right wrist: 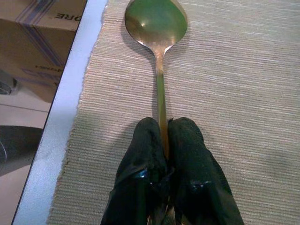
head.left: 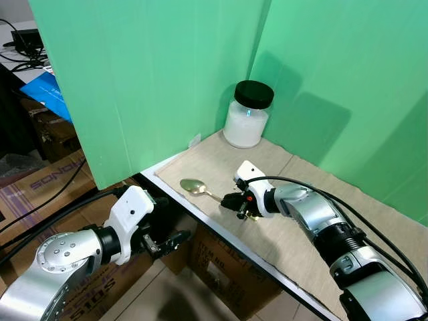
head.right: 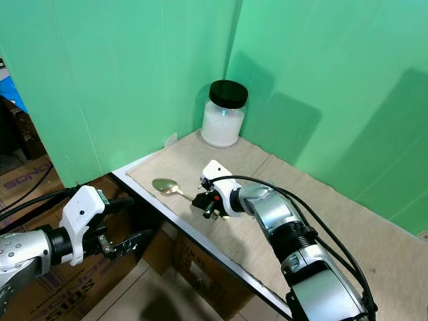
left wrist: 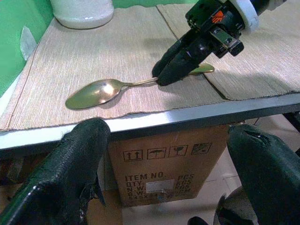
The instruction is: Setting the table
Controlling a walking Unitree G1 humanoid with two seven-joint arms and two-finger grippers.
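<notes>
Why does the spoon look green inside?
Right wrist view: the spoon bowl mirrors the green wall, while the right hand pinches its handle. Left wrist view: the left hand's fingers look blurry and huge, too near the camera.

Tool [right wrist: 164, 150] pinched tight on gold spoon [right wrist: 158, 28] handle, bowl forward on woven placemat [right wrist: 243, 75].

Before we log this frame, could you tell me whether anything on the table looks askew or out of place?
Nothing stands out. The spoon lies flat on the mat, its handle pinched by the right gripper. The jar stands upright and lidded in the corner. No spills.
</notes>
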